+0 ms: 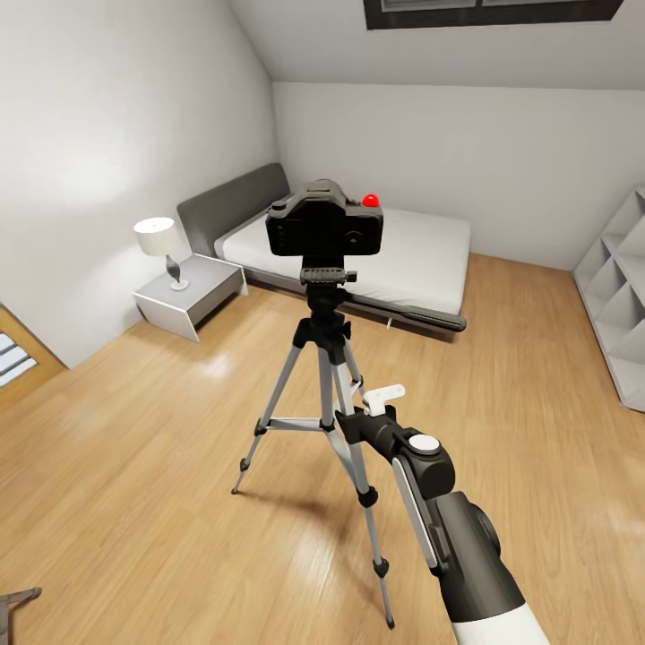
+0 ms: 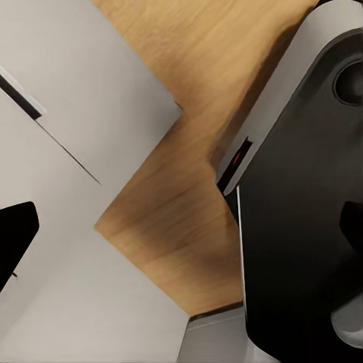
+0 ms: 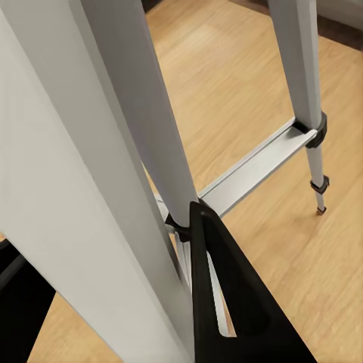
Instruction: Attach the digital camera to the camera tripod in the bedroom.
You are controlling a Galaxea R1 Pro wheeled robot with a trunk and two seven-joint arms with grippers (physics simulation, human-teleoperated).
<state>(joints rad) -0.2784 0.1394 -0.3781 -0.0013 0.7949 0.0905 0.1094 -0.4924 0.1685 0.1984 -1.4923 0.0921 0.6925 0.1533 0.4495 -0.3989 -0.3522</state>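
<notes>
Even bright render; soft glare patches on wood floor [image 1: 161, 430], faint tripod [image 1: 327, 394] shadow, wide-angle edge stretch, wrist close-ups soft.

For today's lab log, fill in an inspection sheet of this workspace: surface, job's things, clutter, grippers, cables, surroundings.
Surface: light wood floor, bare around the tripod feet.
Job's things: digital camera sits on top of the camera tripod, upright, red button up.
Clutter: nothing seen.
Grippers: right gripper closed around one of the tripod legs, holding it; left gripper state cannot be told.
Cables: nothing seen.
Surroundings: bed, nightstand with lamp, white shelf unit, skylight.
</notes>
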